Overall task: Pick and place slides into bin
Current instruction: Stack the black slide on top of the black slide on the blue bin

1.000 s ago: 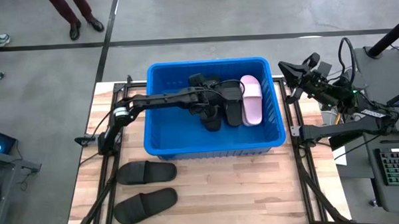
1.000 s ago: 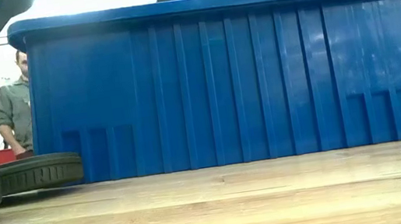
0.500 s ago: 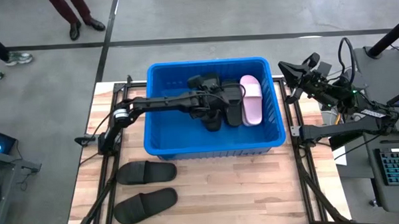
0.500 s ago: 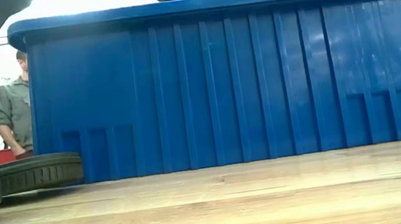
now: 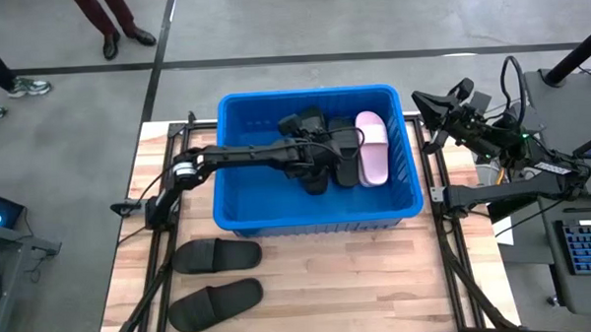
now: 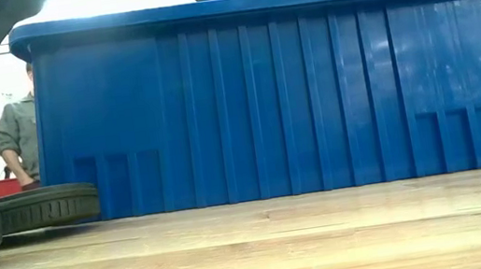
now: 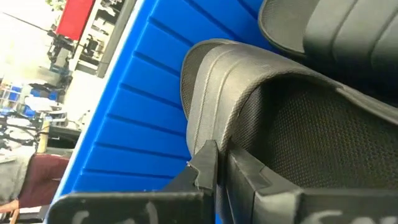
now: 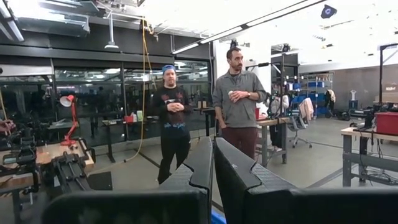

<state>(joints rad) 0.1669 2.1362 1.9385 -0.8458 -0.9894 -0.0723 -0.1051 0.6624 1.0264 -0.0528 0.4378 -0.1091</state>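
Working left to right in the high view: lower left of the frame we see two black slides on the bare wooden table (image 5: 309,284), one (image 5: 216,256) just below the bin's near wall and the other (image 5: 215,302) just under it, both lying with long axes running left-right, roughly parallel to that wall. Centre frame, the blue bin (image 5: 240,199) holds a cluster of black slides (image 5: 315,151) and one pink slide (image 5: 373,147) in its upper right part. The left gripper (image 5: 315,157) reaches in from the left over the rim and sits right at that black cluster; the left wrist view shows its fingers (image 7: 208,165) together, pinched on the strap of a black slide (image 7: 273,106), so we judge it holds that slide. Right of the frame, the right gripper (image 5: 427,107) is parked off the table beside the bin's upper right corner, fingers (image 8: 205,163) closed and empty, pointed at the room and the people standing there. For the coming move: the two loose slides lie toward the lower left of the left gripper, outside the bin, and the left arm is clearly the nearer one. We judge a grab across the slide's short width, at the strap, fits that left-right lie.
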